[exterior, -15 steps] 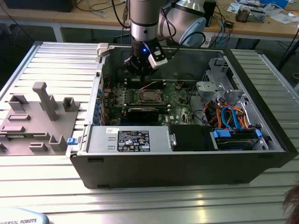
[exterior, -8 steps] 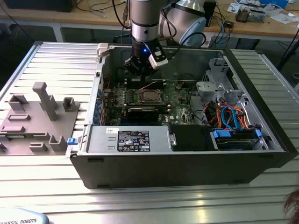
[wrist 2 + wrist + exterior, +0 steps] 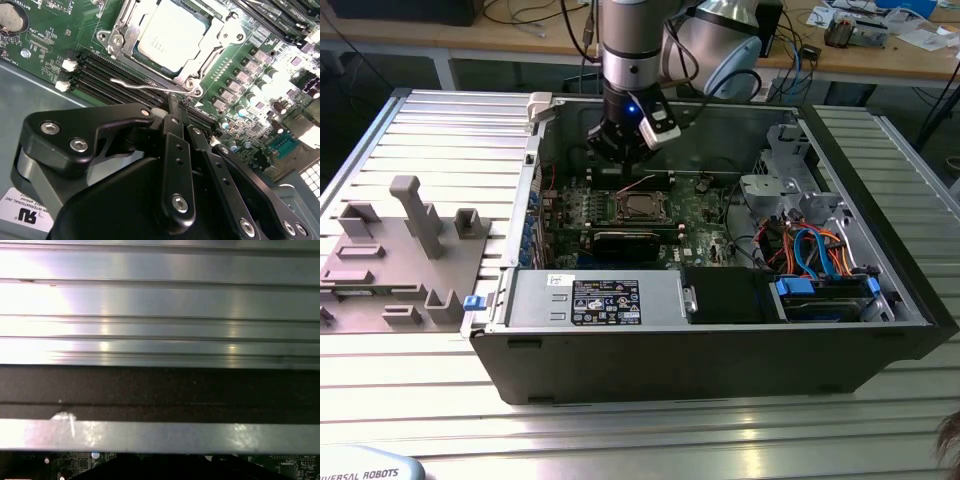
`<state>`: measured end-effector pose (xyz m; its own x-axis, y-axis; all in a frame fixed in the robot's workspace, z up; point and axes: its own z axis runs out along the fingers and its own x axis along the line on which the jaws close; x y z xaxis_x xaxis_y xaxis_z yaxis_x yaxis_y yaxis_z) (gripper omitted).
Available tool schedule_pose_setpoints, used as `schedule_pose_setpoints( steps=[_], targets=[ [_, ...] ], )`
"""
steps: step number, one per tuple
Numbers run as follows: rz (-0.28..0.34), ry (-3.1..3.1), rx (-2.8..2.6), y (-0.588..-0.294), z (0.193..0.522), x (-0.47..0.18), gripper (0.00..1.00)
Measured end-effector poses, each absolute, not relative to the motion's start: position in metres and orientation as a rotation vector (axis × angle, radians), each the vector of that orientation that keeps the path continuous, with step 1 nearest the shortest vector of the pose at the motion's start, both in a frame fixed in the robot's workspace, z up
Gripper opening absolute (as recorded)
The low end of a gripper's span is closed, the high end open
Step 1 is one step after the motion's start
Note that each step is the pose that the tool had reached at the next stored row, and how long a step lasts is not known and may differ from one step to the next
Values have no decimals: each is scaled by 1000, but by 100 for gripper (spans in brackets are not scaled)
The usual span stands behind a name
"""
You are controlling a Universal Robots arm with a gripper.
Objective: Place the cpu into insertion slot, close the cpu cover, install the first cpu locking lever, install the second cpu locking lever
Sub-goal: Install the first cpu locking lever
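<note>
In the second wrist view, the black end effector (image 3: 176, 102) occupies the lower frame, fingers pressed together, gripping nothing, beside a thin silver wire locking lever (image 3: 137, 85). Beyond, upper centre, the dull silver square cpu (image 3: 172, 35) sits in the insertion slot (image 3: 131, 52), framed by the silver metal cpu cover (image 3: 220, 37) on the green motherboard (image 3: 55, 40).

Ribbed silver aluminium table surface (image 3: 160, 300) toward twelve o'clock, dark flat metal case wall (image 3: 160, 390) beneath, green circuit board strip (image 3: 75, 462) at seven o'clock
</note>
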<state>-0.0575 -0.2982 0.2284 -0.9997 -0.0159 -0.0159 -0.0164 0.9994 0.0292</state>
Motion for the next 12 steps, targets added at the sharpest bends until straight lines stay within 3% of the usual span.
schedule_pose_setpoints(
  steps=[12],
  targets=[
    [46,3125,-28,-298,226,-53,11]
  ],
)
